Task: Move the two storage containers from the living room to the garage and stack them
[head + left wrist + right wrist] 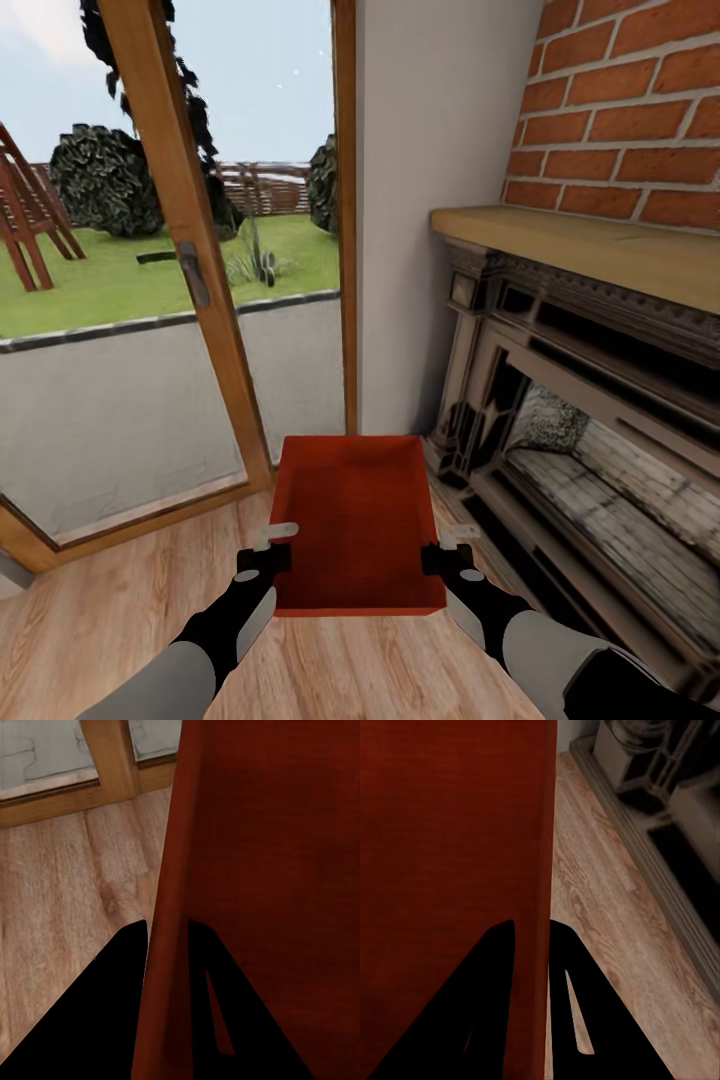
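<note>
Gripping storage container (358,520) between both arms | left gripper (166,937) clamps its left wall | right gripper (531,934) clamps right wall | wood-plank floor (120,590) beneath

bright daylight through the glass door (150,300), soft render, gripper fingers in black shadow.

Head looks down; both wrists close (sharing container (358,525)).
</note>
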### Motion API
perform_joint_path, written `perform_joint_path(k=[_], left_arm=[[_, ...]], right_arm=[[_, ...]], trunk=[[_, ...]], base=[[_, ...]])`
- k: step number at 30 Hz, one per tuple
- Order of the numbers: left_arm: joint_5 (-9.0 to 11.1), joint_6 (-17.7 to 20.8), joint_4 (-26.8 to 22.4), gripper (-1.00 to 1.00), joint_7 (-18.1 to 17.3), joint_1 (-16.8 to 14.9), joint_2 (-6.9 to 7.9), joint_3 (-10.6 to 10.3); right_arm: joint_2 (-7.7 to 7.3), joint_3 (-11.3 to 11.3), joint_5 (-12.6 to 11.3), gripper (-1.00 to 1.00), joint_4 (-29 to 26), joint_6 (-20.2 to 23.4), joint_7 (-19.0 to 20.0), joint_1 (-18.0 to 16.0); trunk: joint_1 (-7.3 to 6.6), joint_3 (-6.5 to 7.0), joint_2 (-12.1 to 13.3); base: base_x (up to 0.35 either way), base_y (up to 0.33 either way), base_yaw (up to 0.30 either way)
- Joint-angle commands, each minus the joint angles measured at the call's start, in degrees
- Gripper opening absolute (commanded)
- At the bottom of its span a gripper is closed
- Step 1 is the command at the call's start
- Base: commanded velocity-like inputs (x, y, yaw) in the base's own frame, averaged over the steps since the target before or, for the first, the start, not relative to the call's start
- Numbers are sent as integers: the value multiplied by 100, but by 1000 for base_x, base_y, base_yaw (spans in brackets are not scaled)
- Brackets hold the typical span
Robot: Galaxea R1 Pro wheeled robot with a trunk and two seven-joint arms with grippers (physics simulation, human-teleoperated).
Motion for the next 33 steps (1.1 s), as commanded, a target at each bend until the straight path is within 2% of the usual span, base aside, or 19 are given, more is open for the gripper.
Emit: perform_joint_path(k=[1,33], left_arm=[[-64,-133,-22,-100,61,-5,-35,4],[-50,-121,25,-100,63,-5,-37,1]], right_arm=[[42,-22,-143,-100,35,-38,-15,-5],[48,-34,-169,-100,8,68,-126,-5]], trunk=[[3,-1,-10],[3,287,-10]], base=[[0,0,0],[0,0,0]])
